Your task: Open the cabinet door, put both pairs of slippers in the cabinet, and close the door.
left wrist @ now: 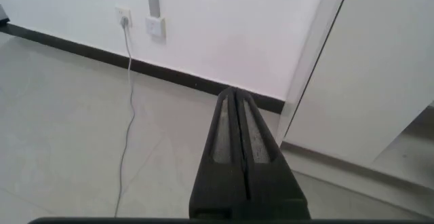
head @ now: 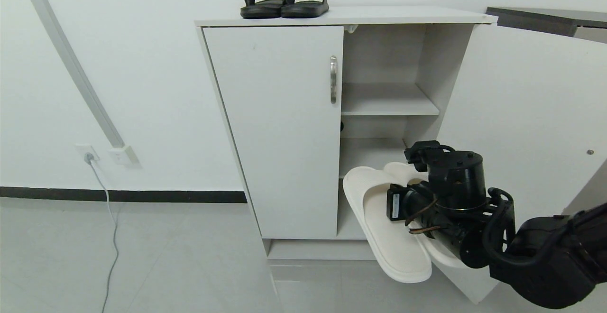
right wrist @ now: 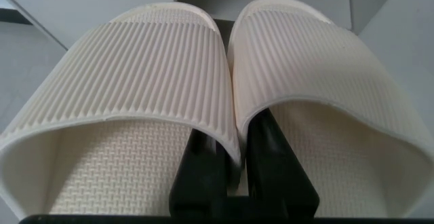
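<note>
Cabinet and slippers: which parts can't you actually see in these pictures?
1. Head view: the left half of the cabinet, hidden behind its closed left door.
2. Head view: the bottom compartment, mostly covered by the white slippers and the right gripper holding them.
3. Head view: the open right door, cut off by the picture's right edge.
4. Right wrist view: the ends of that gripper's fingertips, buried under the slippers' straps.
</note>
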